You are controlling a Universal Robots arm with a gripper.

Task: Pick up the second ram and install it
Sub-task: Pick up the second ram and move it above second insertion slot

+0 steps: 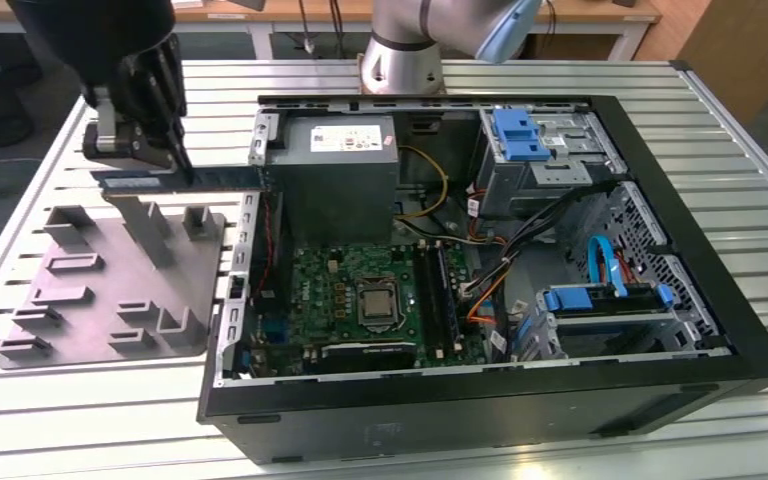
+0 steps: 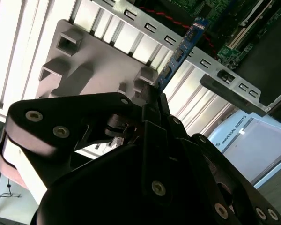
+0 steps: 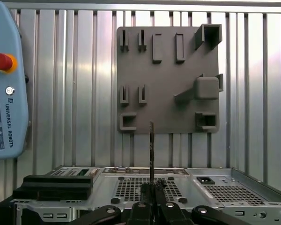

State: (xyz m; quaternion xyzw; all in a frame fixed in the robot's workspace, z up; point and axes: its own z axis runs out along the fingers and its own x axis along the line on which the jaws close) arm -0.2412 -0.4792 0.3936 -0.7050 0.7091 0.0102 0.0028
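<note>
Gripper (image 1: 168,165) clamped tight on the slim dark circuit-board strip (image 1: 224,178), as I read it | strip held level in the air above the grey plastic tray (image 1: 77,300), beside the open black computer case (image 1: 491,405) | both rest on the slatted metal table (image 1: 91,425)

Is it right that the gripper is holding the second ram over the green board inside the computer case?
Not quite: the gripper is holding the second ram, but outside the computer case, near the grey tray, not over the green board. The exterior view shows it.
</note>
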